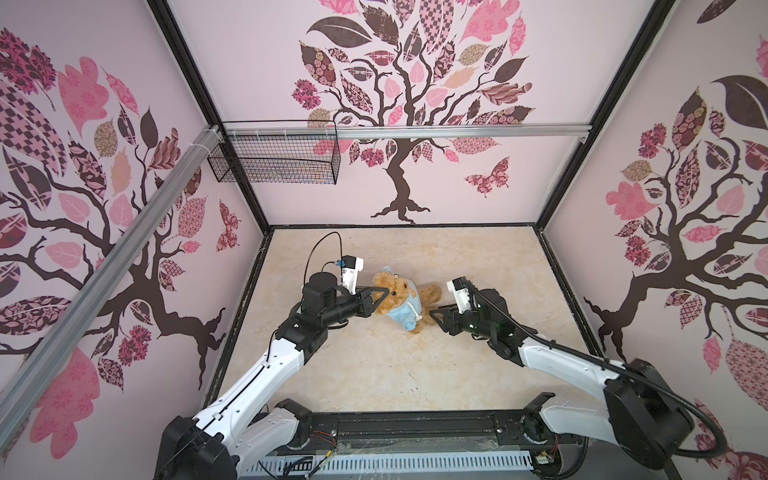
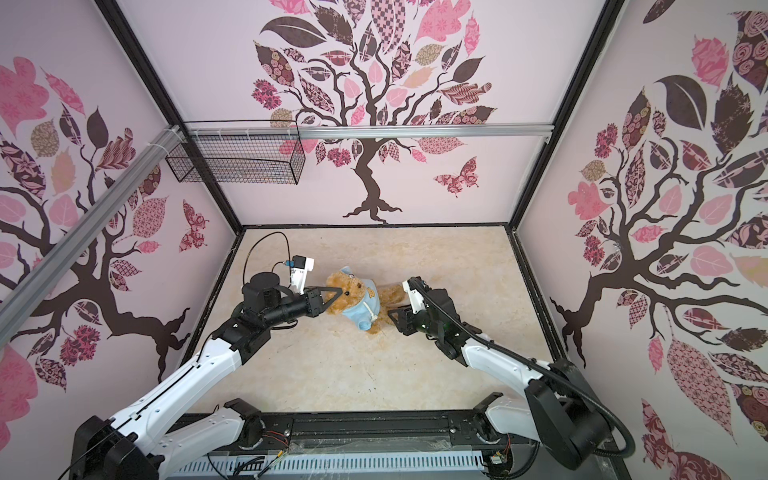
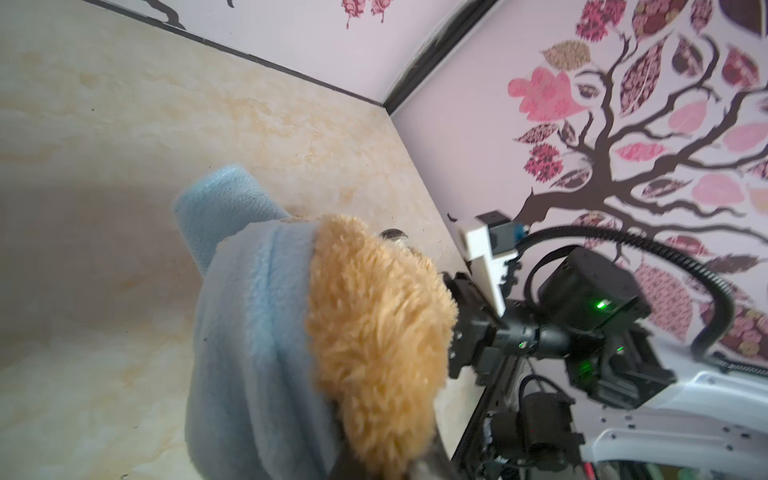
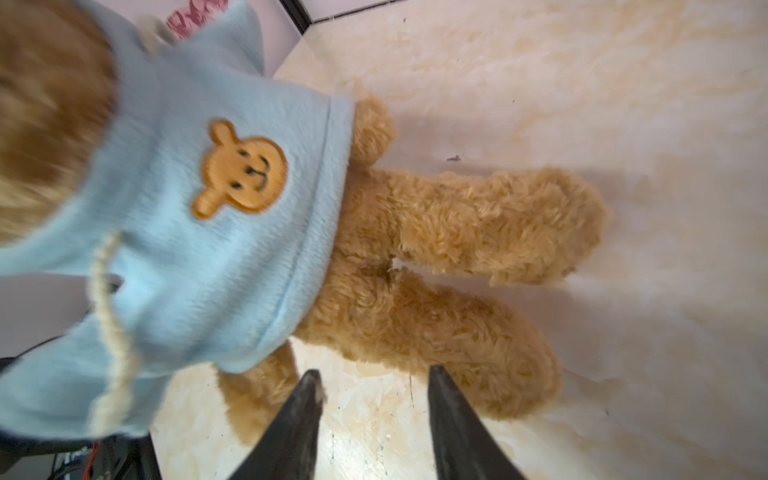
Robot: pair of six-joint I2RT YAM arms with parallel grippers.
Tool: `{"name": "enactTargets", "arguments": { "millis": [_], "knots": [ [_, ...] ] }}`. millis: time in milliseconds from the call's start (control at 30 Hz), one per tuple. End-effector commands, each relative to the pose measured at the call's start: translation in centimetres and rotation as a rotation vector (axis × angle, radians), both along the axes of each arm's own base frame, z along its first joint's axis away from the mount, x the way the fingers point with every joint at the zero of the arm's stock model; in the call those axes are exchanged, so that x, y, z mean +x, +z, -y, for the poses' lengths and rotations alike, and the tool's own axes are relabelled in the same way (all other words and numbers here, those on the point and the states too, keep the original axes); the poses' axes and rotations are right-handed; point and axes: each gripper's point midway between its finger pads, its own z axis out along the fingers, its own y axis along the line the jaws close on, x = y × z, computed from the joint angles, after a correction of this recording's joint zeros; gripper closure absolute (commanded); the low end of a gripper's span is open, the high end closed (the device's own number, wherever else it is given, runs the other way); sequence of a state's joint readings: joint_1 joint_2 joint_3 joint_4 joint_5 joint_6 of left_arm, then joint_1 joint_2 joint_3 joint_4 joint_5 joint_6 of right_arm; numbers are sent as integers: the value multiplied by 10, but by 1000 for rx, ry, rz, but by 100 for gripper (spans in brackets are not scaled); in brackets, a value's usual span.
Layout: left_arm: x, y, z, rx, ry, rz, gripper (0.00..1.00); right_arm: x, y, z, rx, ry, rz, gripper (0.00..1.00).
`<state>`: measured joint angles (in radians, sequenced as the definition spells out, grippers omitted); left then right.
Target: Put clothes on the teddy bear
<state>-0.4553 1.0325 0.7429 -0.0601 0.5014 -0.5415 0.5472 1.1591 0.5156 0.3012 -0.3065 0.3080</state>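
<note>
The teddy bear (image 1: 430, 294) (image 2: 386, 294) is held up by its head over mid-table, belly up and slanting, legs pointing right. It wears a light blue shirt (image 1: 402, 314) (image 4: 216, 257) with an orange bear-face emblem (image 4: 242, 171), and the hood (image 3: 249, 332) sits behind its head. My left gripper (image 1: 384, 296) (image 2: 339, 296) is shut on the golden fur of the bear's head (image 3: 374, 324); its jaw tips are buried in the plush. My right gripper (image 1: 434, 312) (image 4: 376, 374) stands open just off the bear's lower leg (image 4: 457, 340), with only bare table between its fingers.
A black wire basket (image 1: 274, 160) hangs from the aluminium rail on the back wall at the left. Patterned walls close in the beige table (image 1: 374, 374) on three sides. The arms' black base rail (image 1: 415, 428) runs along the front edge.
</note>
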Motion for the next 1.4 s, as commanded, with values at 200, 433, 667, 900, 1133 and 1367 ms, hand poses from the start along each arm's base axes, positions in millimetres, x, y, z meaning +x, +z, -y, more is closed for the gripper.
{"name": "enactTargets", "arguments": {
  "millis": [200, 433, 667, 900, 1133, 1367],
  "knots": [
    [-43, 61, -3, 396, -323, 764, 100, -14, 133, 10, 95, 19, 337, 43],
    [-39, 58, -18, 684, -323, 1130, 100, -42, 185, -15, 173, 249, 419, 36],
    [-50, 27, -19, 845, -422, 1297, 100, -56, 183, -38, 205, 427, 448, 35],
    [-61, -14, -11, 1045, -526, 1385, 100, -60, 161, -77, 85, 548, 476, 34],
    [-72, -25, 1, 1001, -600, 1381, 100, -50, 118, -108, 29, 659, 359, 33],
    [-76, -22, 5, 963, -603, 1385, 100, -29, 85, -116, -51, 610, 254, 55]
  ]
}}
